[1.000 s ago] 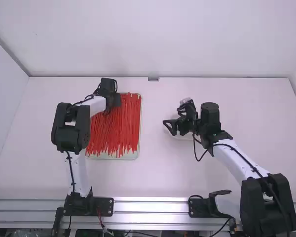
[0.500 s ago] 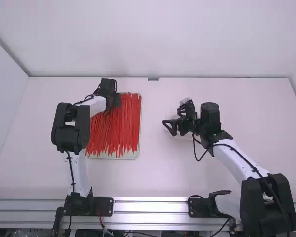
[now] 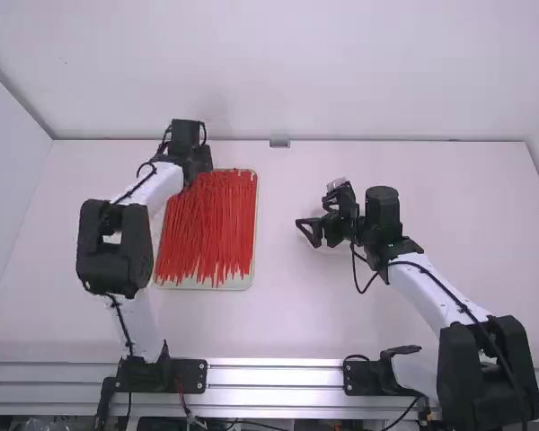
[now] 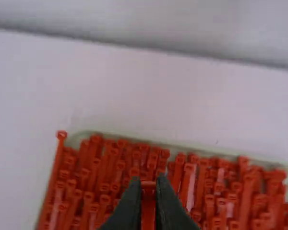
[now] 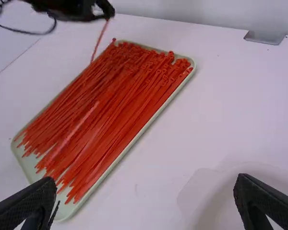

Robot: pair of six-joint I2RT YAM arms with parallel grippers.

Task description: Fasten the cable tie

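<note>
A pale green tray (image 3: 203, 285) on the left half of the table holds a dense pile of red cable ties (image 3: 208, 226). My left gripper (image 3: 194, 167) hangs over the tray's far end, shut on one red cable tie (image 4: 148, 213) that sits between its fingers. From the right wrist view that same tie (image 5: 99, 42) dangles from the left gripper (image 5: 103, 10) above the pile (image 5: 110, 100). Right of the tray, my right gripper (image 3: 320, 230) stands wide open over a round white dish, nothing between its fingers (image 5: 26, 206).
A small grey fitting (image 3: 279, 142) sits at the table's far edge against the back wall. White table stretches between the tray and the right gripper and on to the right. A side wall borders the table on the left.
My left gripper has lifted and drawn back toward the tray's far end, carrying one red tie up out of the pile. The right arm has stayed still.
</note>
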